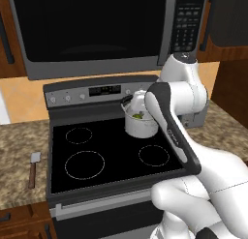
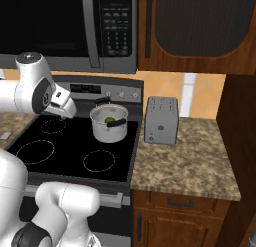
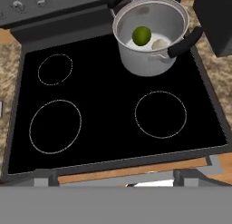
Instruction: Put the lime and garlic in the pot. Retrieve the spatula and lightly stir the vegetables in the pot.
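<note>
The silver pot [image 3: 146,64] stands on the stove's back right burner, with a dark handle on each side. Inside it lie the green lime [image 3: 141,35] and, right beside it, the pale garlic [image 3: 158,44]. From the right base view the lime [image 2: 109,120] shows inside the pot [image 2: 109,133]. The spatula [image 1: 33,168] lies on the counter left of the stove, grey blade away from me. My gripper [image 2: 69,111] hangs open and empty above the cooktop, left of the pot and clear of it.
The black cooktop [image 1: 111,136] has four ring burners, and a control panel runs along its back. A microwave [image 1: 92,30] hangs low above it. A grey toaster [image 2: 161,120] stands on the granite counter right of the stove.
</note>
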Robot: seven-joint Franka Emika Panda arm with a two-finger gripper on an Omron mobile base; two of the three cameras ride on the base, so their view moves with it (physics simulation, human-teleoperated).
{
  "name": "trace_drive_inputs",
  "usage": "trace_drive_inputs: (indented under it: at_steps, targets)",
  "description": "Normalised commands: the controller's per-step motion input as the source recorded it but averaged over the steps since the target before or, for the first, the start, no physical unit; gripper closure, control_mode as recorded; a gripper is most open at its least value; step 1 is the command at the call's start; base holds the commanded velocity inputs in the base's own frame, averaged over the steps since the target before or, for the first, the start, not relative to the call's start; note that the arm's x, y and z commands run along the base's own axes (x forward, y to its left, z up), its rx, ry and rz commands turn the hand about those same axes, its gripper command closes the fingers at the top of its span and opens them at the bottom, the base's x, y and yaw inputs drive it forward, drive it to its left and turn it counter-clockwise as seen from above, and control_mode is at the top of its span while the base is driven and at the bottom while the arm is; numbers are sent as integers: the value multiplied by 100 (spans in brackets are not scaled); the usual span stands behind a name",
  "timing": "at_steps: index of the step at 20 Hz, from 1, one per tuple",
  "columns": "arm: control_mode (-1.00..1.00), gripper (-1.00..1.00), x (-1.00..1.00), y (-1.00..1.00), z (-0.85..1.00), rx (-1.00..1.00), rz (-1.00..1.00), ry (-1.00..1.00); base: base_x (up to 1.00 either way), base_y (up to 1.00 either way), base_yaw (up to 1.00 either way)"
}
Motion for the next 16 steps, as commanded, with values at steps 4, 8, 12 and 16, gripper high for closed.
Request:
trace_drive_inputs:
  at_steps: [4,8,12,16]
  targets:
    - [-100,-100,0,0,0,0,0,0,0,0,0]
    - [100,-100,0,10,0,0,0,0,0,75,0]
    - [100,-100,0,0,0,0,0,0,0,100,0]
    - [100,-100,0,0,0,0,0,0,0,100,0]
